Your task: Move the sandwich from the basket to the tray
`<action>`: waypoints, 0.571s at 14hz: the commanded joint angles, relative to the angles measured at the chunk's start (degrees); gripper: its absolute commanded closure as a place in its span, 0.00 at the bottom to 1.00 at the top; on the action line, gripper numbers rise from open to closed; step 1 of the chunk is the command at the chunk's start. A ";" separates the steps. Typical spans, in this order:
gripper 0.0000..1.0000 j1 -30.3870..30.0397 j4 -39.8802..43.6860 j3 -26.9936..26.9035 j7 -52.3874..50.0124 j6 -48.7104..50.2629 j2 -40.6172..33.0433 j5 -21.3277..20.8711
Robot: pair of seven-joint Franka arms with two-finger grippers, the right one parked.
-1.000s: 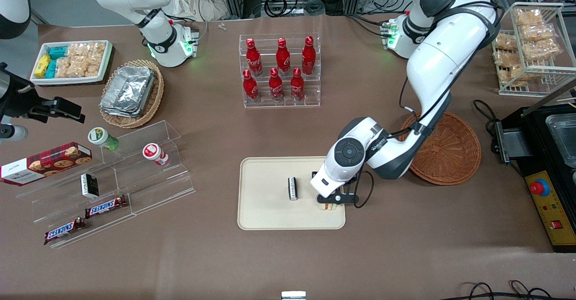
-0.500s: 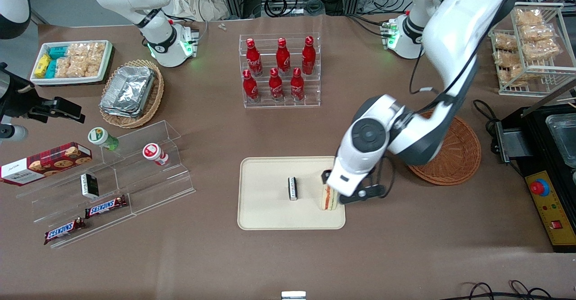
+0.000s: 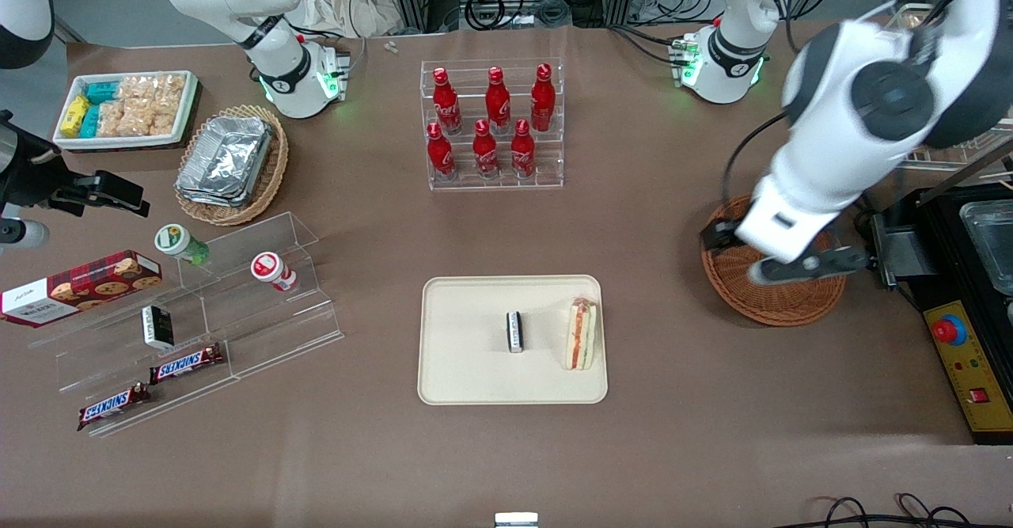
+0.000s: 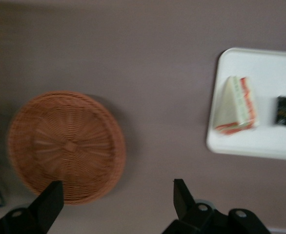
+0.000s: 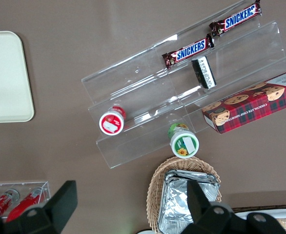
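The sandwich point(image 3: 582, 334) lies on the beige tray point(image 3: 467, 370), at the tray's edge nearest the basket, filling edge facing up. It also shows in the left wrist view point(image 4: 238, 105) on the tray point(image 4: 260, 146). The reddish-brown wicker basket point(image 3: 783, 298) is empty, as the left wrist view point(image 4: 67, 144) shows. My left gripper point(image 3: 783, 251) is open and empty, raised high above the basket; its fingertips point(image 4: 52, 195) are spread wide apart.
A small black-and-white packet point(image 3: 514, 331) lies mid-tray. A rack of red bottles point(image 3: 492, 124) stands farther from the camera. A black machine point(image 3: 961, 306) sits beside the basket at the working arm's end. Acrylic steps with snacks point(image 3: 198, 314) lie toward the parked arm's end.
My left gripper let go of the sandwich on the tray, rose and swung away to above the basket. The sandwich stays where it was set.
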State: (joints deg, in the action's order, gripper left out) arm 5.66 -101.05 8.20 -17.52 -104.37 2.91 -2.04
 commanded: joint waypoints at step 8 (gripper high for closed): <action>0.00 -11.20 2.14 -4.42 30.18 5.04 0.14 1.60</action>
State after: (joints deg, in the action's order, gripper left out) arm -5.25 -105.96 1.84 12.26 -102.65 -1.37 -0.40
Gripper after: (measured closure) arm 0.000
